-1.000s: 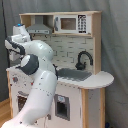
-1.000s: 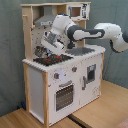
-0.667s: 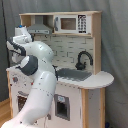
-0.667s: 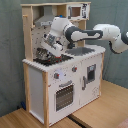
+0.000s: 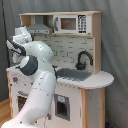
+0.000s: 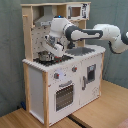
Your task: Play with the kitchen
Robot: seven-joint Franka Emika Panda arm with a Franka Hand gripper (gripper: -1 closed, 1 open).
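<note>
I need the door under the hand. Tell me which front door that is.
The oven door, the slatted one below the knobs; the other door, beneath the sink, lies farther from the hand.

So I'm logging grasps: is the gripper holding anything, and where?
Cannot be told: the gripper sits low over the stovetop, its tip unclear.

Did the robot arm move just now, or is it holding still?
The claw hardly moved; it stays low over the stovetop of the kitchen, by the small pot. Nothing was visibly picked up or let go. The oven door stays closed.
</note>
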